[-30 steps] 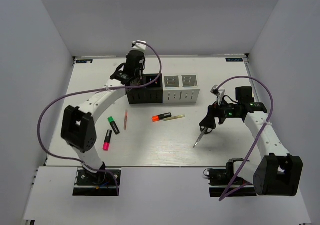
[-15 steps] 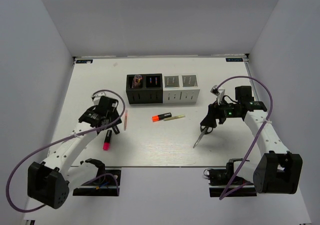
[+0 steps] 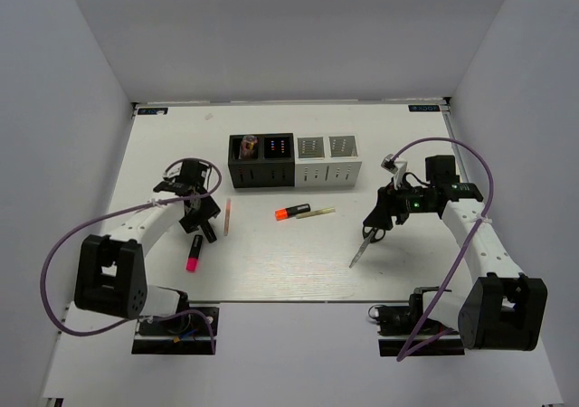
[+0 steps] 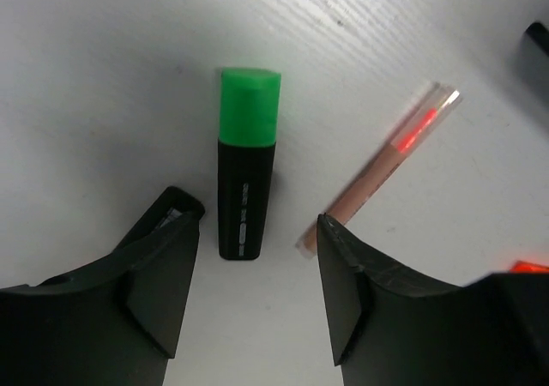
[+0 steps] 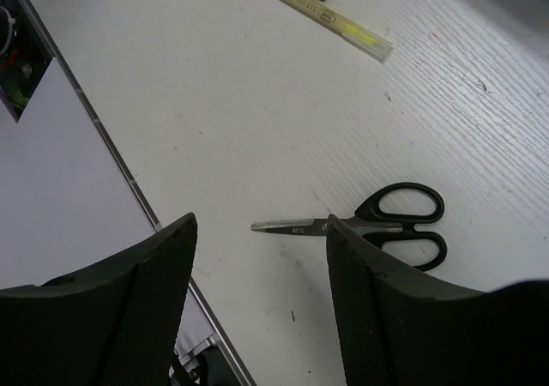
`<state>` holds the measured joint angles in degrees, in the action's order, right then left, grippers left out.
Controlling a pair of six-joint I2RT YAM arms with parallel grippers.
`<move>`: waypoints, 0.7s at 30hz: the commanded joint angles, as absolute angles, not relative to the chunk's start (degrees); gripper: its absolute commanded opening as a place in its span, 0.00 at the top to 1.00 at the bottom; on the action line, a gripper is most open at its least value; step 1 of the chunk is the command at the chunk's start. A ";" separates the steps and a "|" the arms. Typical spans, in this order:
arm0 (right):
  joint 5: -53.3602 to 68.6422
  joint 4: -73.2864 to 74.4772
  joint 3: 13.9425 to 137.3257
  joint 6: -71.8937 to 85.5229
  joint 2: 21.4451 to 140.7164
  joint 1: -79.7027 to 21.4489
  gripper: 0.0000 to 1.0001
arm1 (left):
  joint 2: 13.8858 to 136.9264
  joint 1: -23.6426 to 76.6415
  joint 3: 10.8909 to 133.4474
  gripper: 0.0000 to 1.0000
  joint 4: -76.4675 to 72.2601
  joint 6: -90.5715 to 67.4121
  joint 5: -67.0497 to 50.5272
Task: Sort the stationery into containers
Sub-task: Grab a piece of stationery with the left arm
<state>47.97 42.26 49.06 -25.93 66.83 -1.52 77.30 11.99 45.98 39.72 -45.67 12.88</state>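
since swinging away from the row of cups (image 3: pixel 289 161), hangs low with the left pincer (image 4: pixel 257 219) over the green-capped marker (image 4: pixel 246 189), jaws apart either side, gripping nothing; thin pink stick (image 4: pixel 377 176) just beside. shows something pinkish in the far-left black cup (image 3: pixel 244 165), so likely one item sorted, marker next. keeps the right pincer (image 5: pixel 260 223) unmoved: open above the black-handled scissors (image 5: pixel 356 226), flat on the table (image 5: pixel 257 103), untouched.
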 commanded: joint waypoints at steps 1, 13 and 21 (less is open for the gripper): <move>48.43 42.63 51.06 -26.37 66.97 -1.49 0.35 | 79.10 10.03 48.60 0.32 37.62 -43.86 11.61; 48.43 43.33 51.33 -27.42 68.12 -1.32 0.35 | 87.53 7.38 50.18 0.38 34.72 -41.84 9.76; 48.78 43.94 51.24 -27.68 67.94 -1.32 0.35 | 92.72 7.29 53.96 0.40 38.14 -40.52 11.16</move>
<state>47.94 42.61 49.08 -26.63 67.99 -1.52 91.81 7.60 51.75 36.56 -41.54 10.66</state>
